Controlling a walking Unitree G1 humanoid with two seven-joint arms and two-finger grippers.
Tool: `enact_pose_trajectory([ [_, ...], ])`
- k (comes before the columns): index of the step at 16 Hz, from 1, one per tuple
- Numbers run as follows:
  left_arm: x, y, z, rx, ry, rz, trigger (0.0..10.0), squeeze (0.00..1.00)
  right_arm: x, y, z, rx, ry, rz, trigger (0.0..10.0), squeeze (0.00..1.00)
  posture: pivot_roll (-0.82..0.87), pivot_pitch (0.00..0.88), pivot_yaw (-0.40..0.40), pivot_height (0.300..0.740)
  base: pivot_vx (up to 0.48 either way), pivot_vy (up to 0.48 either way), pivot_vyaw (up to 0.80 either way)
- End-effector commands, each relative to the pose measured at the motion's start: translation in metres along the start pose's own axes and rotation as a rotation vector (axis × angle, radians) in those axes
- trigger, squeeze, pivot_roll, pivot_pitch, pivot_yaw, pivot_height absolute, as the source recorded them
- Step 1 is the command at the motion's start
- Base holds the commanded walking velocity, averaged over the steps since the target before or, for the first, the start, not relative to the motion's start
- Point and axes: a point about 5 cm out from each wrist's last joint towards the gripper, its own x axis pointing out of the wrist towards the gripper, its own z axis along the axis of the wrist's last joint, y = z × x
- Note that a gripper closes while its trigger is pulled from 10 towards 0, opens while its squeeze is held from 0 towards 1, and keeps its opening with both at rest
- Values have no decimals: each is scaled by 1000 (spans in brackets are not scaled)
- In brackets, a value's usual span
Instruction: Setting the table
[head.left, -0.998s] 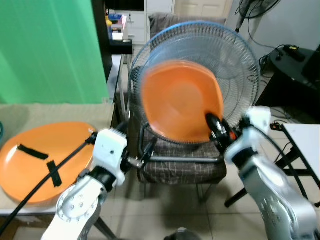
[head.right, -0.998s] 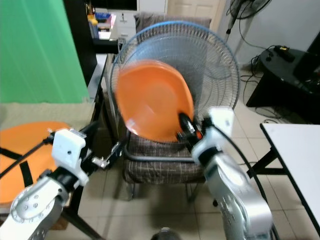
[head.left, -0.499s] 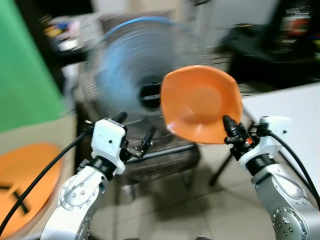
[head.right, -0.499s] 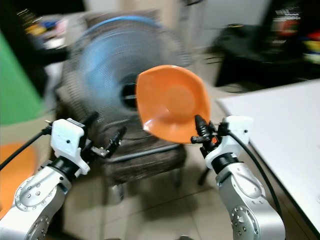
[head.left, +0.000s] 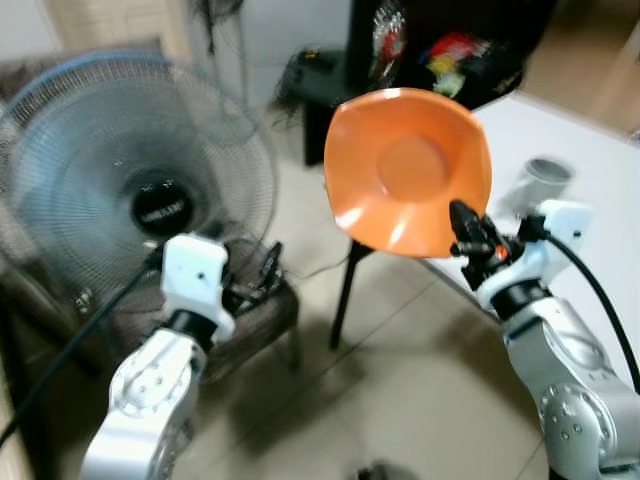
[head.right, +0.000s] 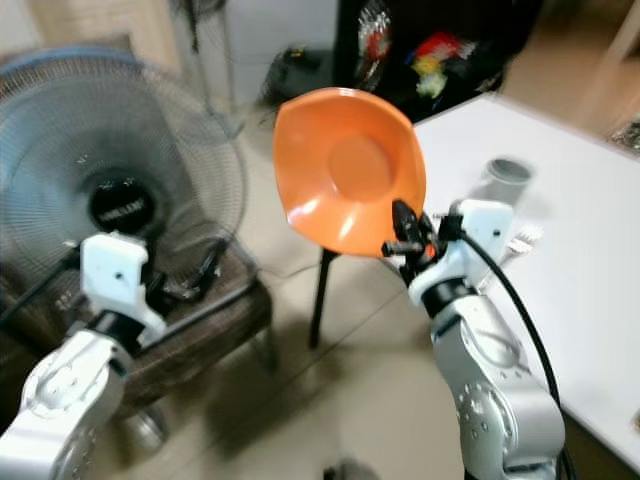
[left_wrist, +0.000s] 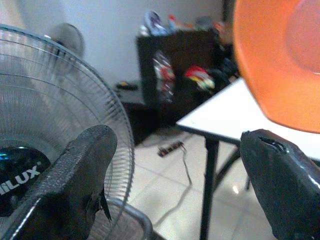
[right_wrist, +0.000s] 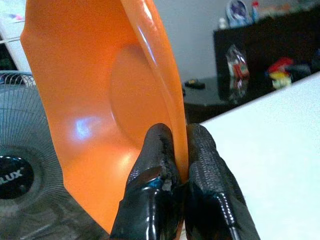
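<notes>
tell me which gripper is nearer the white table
Right. The right gripper, pinching the orange plate, is at the white table's edge; the left gripper is open by the fan, well left of it.

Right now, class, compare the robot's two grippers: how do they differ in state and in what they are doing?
The right gripper is shut, its fingers pinching the rim of the orange plate and holding it up on edge; the left gripper is open and holds nothing. The right gripper is beside the white table, while the left is in front of the fan. Both have two black fingers.
</notes>
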Motion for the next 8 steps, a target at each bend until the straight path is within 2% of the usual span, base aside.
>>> enact_pose_trajectory([
  [1,-2,2,-5,4,24,31,10000,0,2,3,4,-2,-5,19,10000,0,45,0,-23,740,0,0,-788],
  [8,-5,9,-10,36,55,89,10000,0,9,6,2,16,36,40,10000,0,62,0,-52,740,0,0,-788],
])
